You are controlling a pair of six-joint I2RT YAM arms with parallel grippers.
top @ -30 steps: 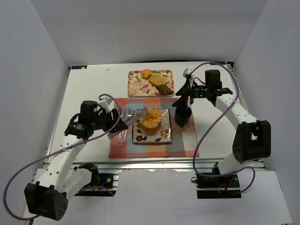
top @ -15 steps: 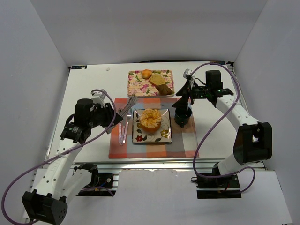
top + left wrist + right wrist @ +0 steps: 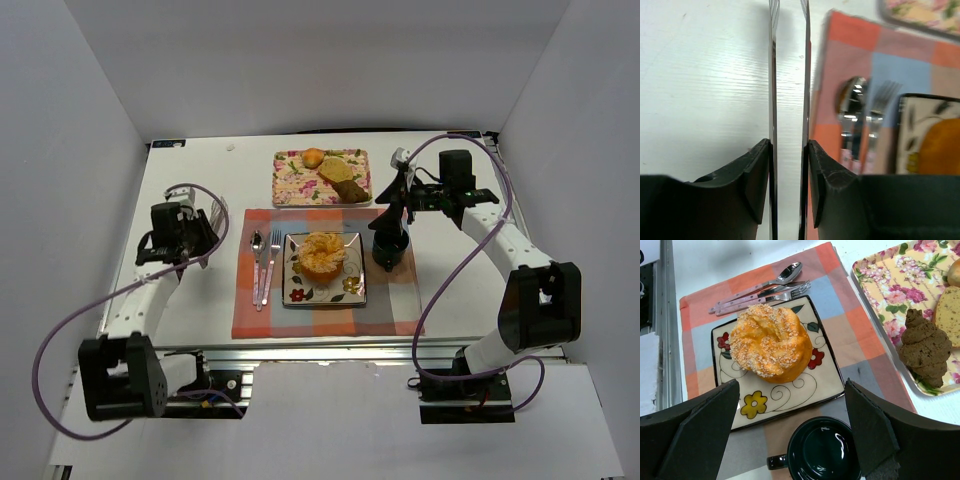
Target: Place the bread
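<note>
The bread (image 3: 322,255), a large golden-orange bun with a lumpy seeded top, sits on the square flowered plate (image 3: 345,295). It also shows in the right wrist view (image 3: 771,342) and at the edge of the left wrist view (image 3: 940,145). My left gripper (image 3: 207,228) is over bare table left of the placemat, shut on thin metal tongs (image 3: 772,75). The tongs' blades are apart and hold nothing. My right gripper (image 3: 390,207) is open and empty, hovering above a dark cup (image 3: 825,452).
A checked placemat (image 3: 330,315) carries the plate, a spoon (image 3: 257,262), a fork (image 3: 271,262) and the cup (image 3: 390,250). A flowered tray (image 3: 295,185) behind holds a small roll (image 3: 313,157), a tan slice (image 3: 338,172) and a dark brown piece (image 3: 356,192).
My left arm has drawn back to the left with the tongs, from over the plate to beyond the placemat. The bread stays on the plate. The right arm has not moved.
</note>
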